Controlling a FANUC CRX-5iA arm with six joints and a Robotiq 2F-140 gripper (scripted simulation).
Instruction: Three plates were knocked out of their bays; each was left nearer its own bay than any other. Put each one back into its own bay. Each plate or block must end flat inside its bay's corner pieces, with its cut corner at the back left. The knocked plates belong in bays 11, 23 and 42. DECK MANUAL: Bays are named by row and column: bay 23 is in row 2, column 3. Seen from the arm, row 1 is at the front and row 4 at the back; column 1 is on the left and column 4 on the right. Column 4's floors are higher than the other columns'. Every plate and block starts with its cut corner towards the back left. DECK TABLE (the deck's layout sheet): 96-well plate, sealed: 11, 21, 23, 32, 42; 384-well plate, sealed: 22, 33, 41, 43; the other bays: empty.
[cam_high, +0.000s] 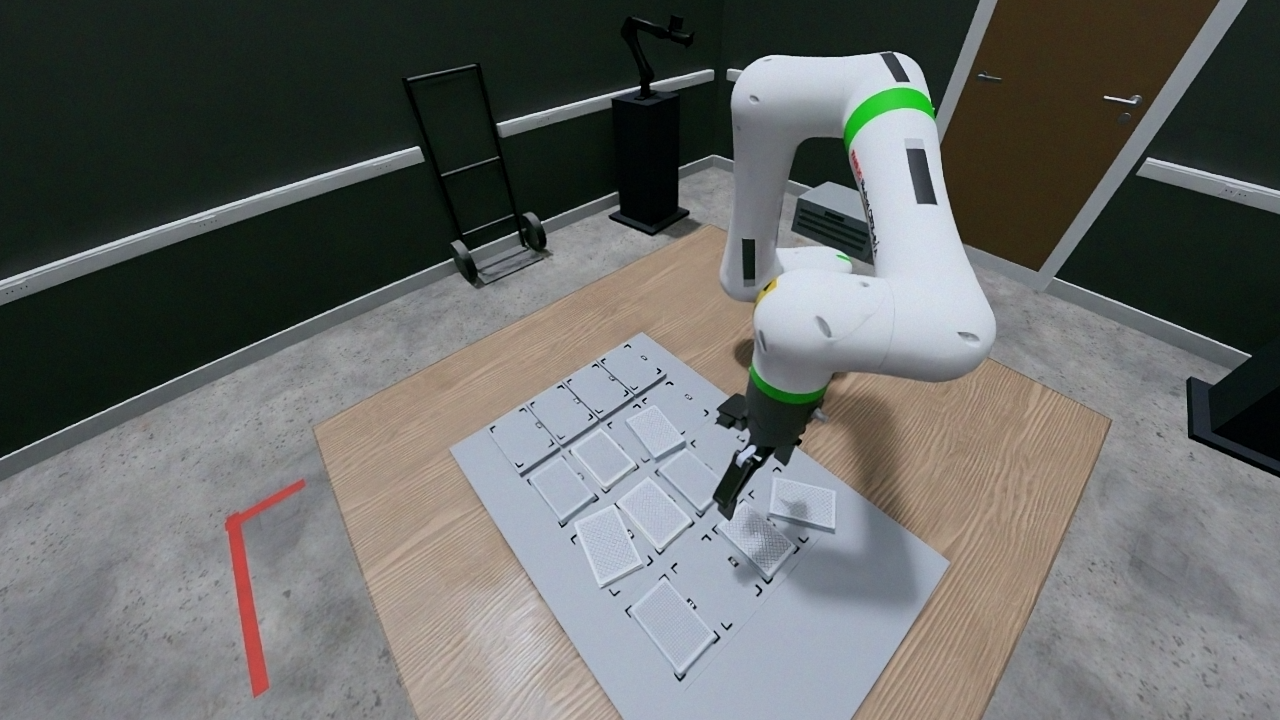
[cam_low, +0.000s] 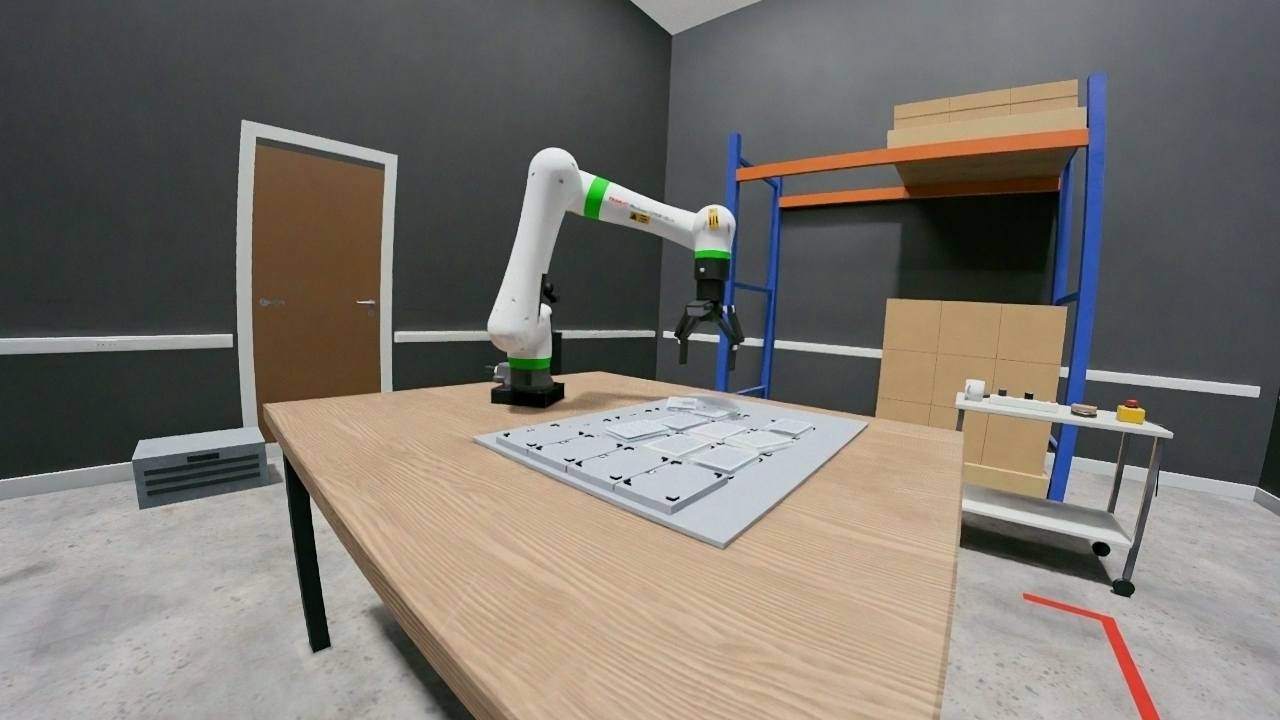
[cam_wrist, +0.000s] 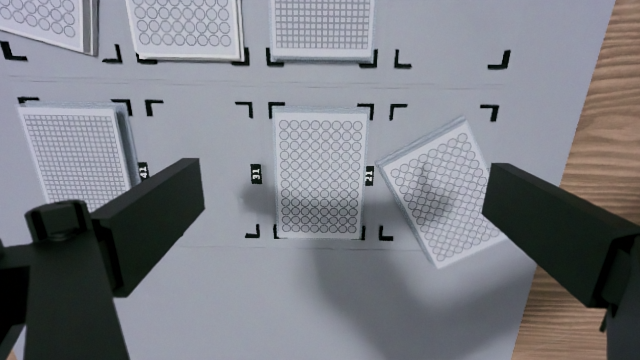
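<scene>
1. arm base: on the worktop, near its rear edge.
2. board: on the worktop, before the base.
3. raised bays: along the board's side towards the worktop's right edge.
4. angled plate: on the board, towards the rear left corner.

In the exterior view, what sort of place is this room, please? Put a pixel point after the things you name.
Probably a robot test room or workshop: a white robot arm (cam_high: 810, 326) (cam_low: 626, 210) is mounted on a wooden table (cam_high: 402, 501) (cam_low: 626, 617), with a tall storage rack (cam_low: 1091, 268) and a small white cart (cam_low: 1056, 513) standing behind.
</scene>
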